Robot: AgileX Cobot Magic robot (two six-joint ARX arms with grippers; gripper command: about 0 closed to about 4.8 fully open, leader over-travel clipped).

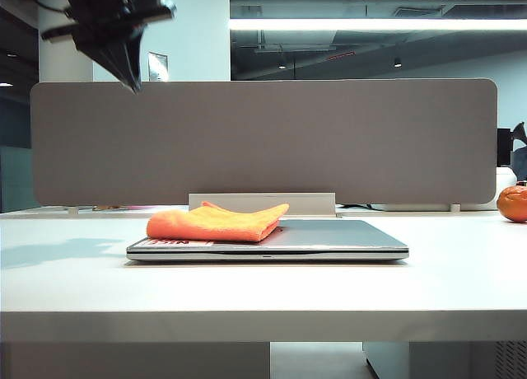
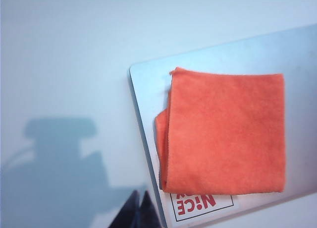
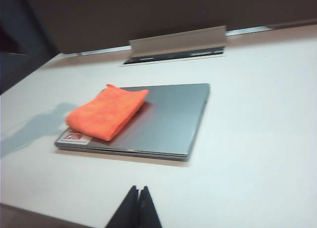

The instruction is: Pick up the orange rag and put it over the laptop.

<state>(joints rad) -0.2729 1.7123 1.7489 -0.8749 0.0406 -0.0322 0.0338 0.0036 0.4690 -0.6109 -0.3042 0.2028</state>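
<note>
White tabletop (image 1: pixel 461 280), grey partition behind. Orange rag (image 1: pixel 216 222) lies folded on laptop (image 1: pixel 346 239) lid, sticker end. Left gripper (image 1: pixel 132 82) high above, fingers pressed together, empty. Right gripper (image 3: pixel 138 208) away, fingers together. Placement looks done; next: retract.

One rag (image 1: pixel 216 223), orange and folded, left of centre in the exterior view. One laptop (image 1: pixel 329 239), closed, at the centre, carrying one sticker (image 1: pixel 179 243) at its left front corner. One orange ball (image 1: pixel 512 203) at the right edge. One tabletop (image 1: pixel 263 292). One grey divider panel (image 1: pixel 263 140) across the middle. Two grippers: the left gripper (image 1: pixel 132 84) at the upper left with fingers together, and the right gripper (image 3: pixel 138 191) at the bottom edge of the right wrist view, fingers together too.
</note>
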